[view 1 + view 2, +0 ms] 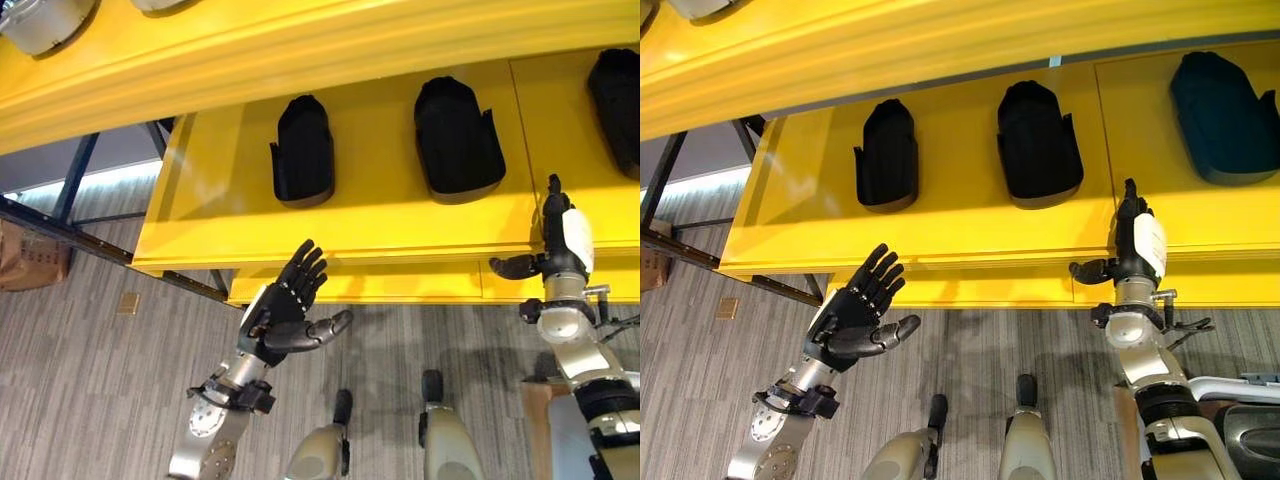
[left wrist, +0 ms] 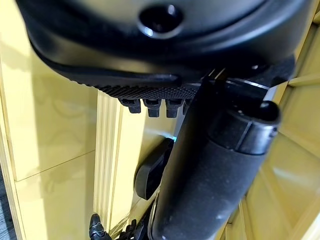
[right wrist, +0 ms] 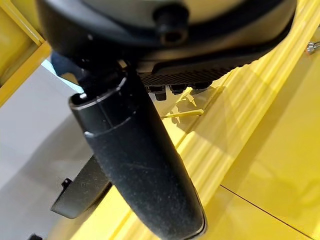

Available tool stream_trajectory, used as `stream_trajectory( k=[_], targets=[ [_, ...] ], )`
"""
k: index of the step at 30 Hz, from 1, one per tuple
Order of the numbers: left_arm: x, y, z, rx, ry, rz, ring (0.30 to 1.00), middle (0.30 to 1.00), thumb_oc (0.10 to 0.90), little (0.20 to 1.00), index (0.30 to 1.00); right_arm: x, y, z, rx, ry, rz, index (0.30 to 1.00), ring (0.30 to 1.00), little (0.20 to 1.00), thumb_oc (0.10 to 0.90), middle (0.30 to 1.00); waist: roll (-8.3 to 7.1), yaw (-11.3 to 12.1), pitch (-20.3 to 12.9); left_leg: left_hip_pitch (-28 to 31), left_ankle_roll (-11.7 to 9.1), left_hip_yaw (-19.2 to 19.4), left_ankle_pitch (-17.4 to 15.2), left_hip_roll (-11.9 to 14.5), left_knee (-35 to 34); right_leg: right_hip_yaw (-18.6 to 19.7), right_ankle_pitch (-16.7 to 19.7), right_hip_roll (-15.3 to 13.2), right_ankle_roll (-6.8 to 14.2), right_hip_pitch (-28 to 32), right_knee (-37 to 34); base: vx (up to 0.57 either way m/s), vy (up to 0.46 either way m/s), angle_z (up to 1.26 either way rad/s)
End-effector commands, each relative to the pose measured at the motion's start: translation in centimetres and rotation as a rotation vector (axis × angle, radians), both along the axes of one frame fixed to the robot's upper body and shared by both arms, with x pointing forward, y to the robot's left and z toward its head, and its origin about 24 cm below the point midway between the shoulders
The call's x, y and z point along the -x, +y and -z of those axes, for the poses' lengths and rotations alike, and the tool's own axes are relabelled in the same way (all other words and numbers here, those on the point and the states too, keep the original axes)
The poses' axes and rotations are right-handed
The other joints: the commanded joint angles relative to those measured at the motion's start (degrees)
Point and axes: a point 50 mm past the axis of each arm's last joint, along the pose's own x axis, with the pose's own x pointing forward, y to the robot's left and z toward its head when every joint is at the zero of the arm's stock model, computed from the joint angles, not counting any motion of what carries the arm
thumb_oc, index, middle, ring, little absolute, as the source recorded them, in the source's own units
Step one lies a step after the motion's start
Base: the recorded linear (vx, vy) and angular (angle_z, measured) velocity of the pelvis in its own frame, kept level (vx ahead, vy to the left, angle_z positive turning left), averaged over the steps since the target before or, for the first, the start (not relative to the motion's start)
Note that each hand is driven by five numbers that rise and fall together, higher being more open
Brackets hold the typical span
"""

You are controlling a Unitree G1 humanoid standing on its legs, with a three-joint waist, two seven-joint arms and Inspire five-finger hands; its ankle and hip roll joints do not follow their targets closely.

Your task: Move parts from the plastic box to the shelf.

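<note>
No writing can be read on anything in front of me; the shelf (image 1: 400,240) is plain yellow, and the black parts carry no label that I can make out.

My left hand (image 1: 285,310) is raised in front of the shelf's front edge, near its left end, palm towards me, fingers straight and spread, thumb stuck out sideways. It holds nothing. In the left wrist view the thumb (image 2: 215,165) stands out large before the yellow boards, and the fingertips (image 2: 150,106) show as a short row past the palm.

My right hand (image 1: 1130,245) is upright at the shelf's front edge, further right, fingers straight and close together pointing up over the lip, thumb held out to the left. The white cover (image 1: 1149,245) shows on its back. It is empty too. Whether the fingers touch the shelf lip I cannot tell.

Three black parts lie on the yellow shelf board: the left part (image 1: 302,150) above my left hand, the middle part (image 1: 458,138) between my two hands, and the right part (image 1: 1225,105) beyond a seam in the board, above and right of my right hand. They are well apart from each other and from both hands.

Higher up sits an upper shelf (image 1: 300,45), also yellow, with a grey rounded object (image 1: 45,20) at its left end. Below is grey striped floor (image 1: 90,390).
</note>
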Motion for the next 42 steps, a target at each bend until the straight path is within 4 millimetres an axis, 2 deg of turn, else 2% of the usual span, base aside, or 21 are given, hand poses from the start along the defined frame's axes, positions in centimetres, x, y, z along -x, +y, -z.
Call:
stream_trajectory(
  k=[1, 5, 7, 9, 13, 18, 21, 23, 31, 35, 36, 39, 42],
  targets=[
    [0.4, 0.5, -2.9, 0.040, -0.181, -0.003, 1.000, 1.000, 0.900, 1.000, 1.000, -0.8, 1.8, -4.8, 0.032, -0.262, -0.061, 1.000, 1.000, 1.000, 0.900, 1.000, -4.19, 0.2, -4.3, -2.6, 0.1, 4.0, 5.8, 0.1, -1.4, -2.3, -7.1, -0.2, -1.8, 7.5, 0.4, -0.01, 0.025, -0.10],
    [0.7, 0.5, -2.9, 0.047, -0.197, -0.033, 1.000, 1.000, 0.900, 1.000, 1.000, 1.6, 3.5, -1.8, -0.048, -0.236, -0.112, 1.000, 1.000, 1.000, 0.900, 1.000, -5.15, -1.5, -4.6, -2.5, 0.5, 4.9, 5.6, 0.4, -1.4, -0.9, -6.4, 0.1, -1.5, 7.7, -0.8, -0.02, 0.019, -0.03],
    [0.8, 0.6, -2.9, 0.049, -0.201, -0.043, 1.000, 1.000, 0.900, 1.000, 1.000, 2.3, 4.1, -1.1, -0.064, -0.229, -0.146, 1.000, 1.000, 1.000, 0.900, 1.000, -5.39, -2.0, -4.7, -2.4, 0.5, 5.3, 5.6, 0.6, -1.5, -0.5, -6.2, 0.3, -1.4, 7.7, -1.0, -0.02, 0.018, -0.07],
    [1.0, 1.0, -2.8, 0.048, -0.207, -0.071, 1.000, 1.000, 0.900, 1.000, 1.000, 4.0, 5.1, -0.3, -0.092, -0.236, -0.197, 1.000, 1.000, 1.000, 0.900, 1.000, -6.12, -3.3, -5.0, -2.3, 0.6, 6.0, 5.4, 0.8, -1.4, 0.3, -5.9, 0.4, -1.2, 7.9, -1.4, -0.01, 0.029, -0.08],
    [1.1, 1.5, -3.0, 0.036, -0.219, -0.096, 1.000, 1.000, 0.900, 1.000, 1.000, 5.2, 5.4, -0.9, -0.077, -0.271, -0.242, 1.000, 1.000, 1.000, 0.900, 1.000, -6.98, -4.3, -5.6, -2.2, 0.8, 6.4, 5.1, 0.7, -1.6, 0.9, -5.6, 0.6, -1.0, 8.1, -2.0, -0.03, 0.004, -0.14],
    [1.0, 1.7, -3.2, 0.027, -0.228, -0.109, 1.000, 1.000, 0.900, 1.000, 1.000, 5.6, 5.7, -2.1, -0.048, -0.320, -0.285, 1.000, 1.000, 1.000, 0.900, 1.000, -7.75, -4.7, -6.3, -1.6, 0.9, 6.8, 4.7, 0.6, -1.9, 1.6, -4.9, 0.8, -0.8, 8.9, -3.6, -0.02, -0.018, -0.06],
    [1.1, 2.0, -3.5, 0.008, -0.234, -0.118, 1.000, 1.000, 0.900, 1.000, 1.000, 5.7, 5.6, -4.1, -0.048, -0.378, -0.350, 1.000, 1.000, 1.000, 0.900, 1.000, -8.87, -4.4, -7.7, -1.1, 0.9, 6.8, 4.5, 0.8, -2.3, 2.0, -4.2, 1.2, -0.7, 10.1, -5.5, -0.04, -0.075, -0.09],
    [1.1, 2.1, -3.4, 0.006, -0.235, -0.121, 1.000, 1.000, 0.900, 1.000, 1.000, 5.8, 5.6, -4.6, -0.054, -0.395, -0.369, 1.000, 1.000, 1.000, 0.900, 1.000, -9.01, -4.3, -8.0, -0.9, 0.9, 6.7, 4.4, 0.9, -2.3, 2.0, -4.2, 1.2, -0.8, 10.4, -5.8, -0.01, -0.038, -0.03],
    [0.9, 2.4, -3.8, -0.013, -0.244, -0.137, 1.000, 1.000, 0.900, 1.000, 1.000, 6.4, 5.9, -9.2, -0.079, -0.559, -0.511, 1.000, 1.000, 1.000, 0.900, 1.000, -10.02, -3.5, -10.2, -0.1, 0.4, 6.1, 4.5, 1.9, -2.1, 1.9, -4.1, 2.3, -1.4, 11.8, -7.0, 0.01, -0.068, 0.00],
    [0.9, 2.2, -3.8, -0.018, -0.235, -0.132, 1.000, 1.000, 0.900, 1.000, 1.000, 6.2, 6.0, -10.7, -0.075, -0.588, -0.544, 1.000, 1.000, 1.000, 0.900, 1.000, -10.34, -2.9, -10.8, 0.1, 0.1, 5.6, 4.7, 2.4, -2.2, 2.1, -4.0, 2.6, -1.6, 12.4, -7.6, 0.02, -0.063, 0.01],
    [0.7, 2.0, -3.8, -0.021, -0.229, -0.125, 1.000, 1.000, 0.900, 1.000, 1.000, 5.4, 6.2, -11.7, -0.066, -0.593, -0.558, 1.000, 1.000, 1.000, 0.900, 1.000, -10.53, -2.3, -11.1, -0.1, -0.1, 5.2, 4.7, 2.6, -1.8, 1.8, -4.1, 2.8, -1.8, 12.6, -7.7, 0.02, -0.072, 0.00],
    [0.6, 2.0, -3.5, -0.020, -0.214, -0.119, 1.000, 1.000, 0.900, 1.000, 1.000, 4.5, 6.3, -12.4, -0.043, -0.585, -0.559, 1.000, 1.000, 1.000, 0.900, 1.000, -10.64, -1.6, -11.3, -0.2, -0.3, 4.9, 4.5, 2.7, -1.1, 1.3, -4.4, 2.9, -2.0, 12.8, -7.5, 0.03, -0.064, -0.02],
    [0.5, 1.9, -3.2, -0.012, -0.192, -0.106, 1.000, 1.000, 0.900, 1.000, 1.000, 4.0, 6.1, -12.3, -0.048, -0.564, -0.531, 1.000, 1.000, 1.000, 0.900, 1.000, -10.63, -1.5, -11.4, -0.5, -0.4, 6.5, 4.2, 2.7, 0.0, -0.1, -4.8, 2.9, -2.3, 13.0, -7.1, 0.02, -0.029, 0.08]
  ],
)
